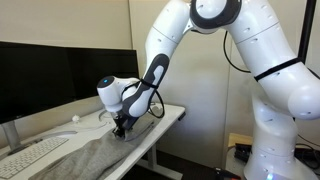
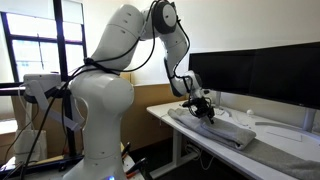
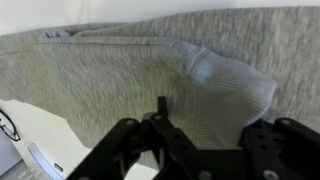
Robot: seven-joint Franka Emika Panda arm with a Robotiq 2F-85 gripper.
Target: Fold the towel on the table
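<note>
Grey-brown towel [image 1: 92, 155] spread lengthwise over the white desk [image 1: 170, 115], filling the lower middle of an exterior view, with one long edge close to the desk's front edge. Same towel [image 2: 225, 133] lower right of centre in an exterior view, a rumpled strip on the desk [image 2: 290, 150]. In the wrist view, towel [image 3: 110, 85] across nearly the whole frame, with a raised, rounded fold right of centre and a bare patch of desk [image 3: 30, 125] at lower left.

Pincer [image 1: 121, 129] at mid-frame, pointing down, tips on the towel near the cloth's end toward the desk's corner. Pincer [image 2: 206, 112] right of centre in an exterior view, likewise down at the cloth. From the wrist, pincer [image 3: 205, 150] along the bottom edge, black fingers [image 3: 125, 145] apart, the raised fold in line with the gap. Neither fully spread nor pressed together; whether pinching the cloth, cannot tell.

White arm [image 1: 283, 90] arching in from the upper right. Black monitors [image 1: 45, 75] at upper left behind the desk, and at the right edge [image 2: 265, 70] in an exterior view. White keyboard [image 1: 30, 152] at lower left, just beside the towel. Window [image 2: 30, 55] at far left.
</note>
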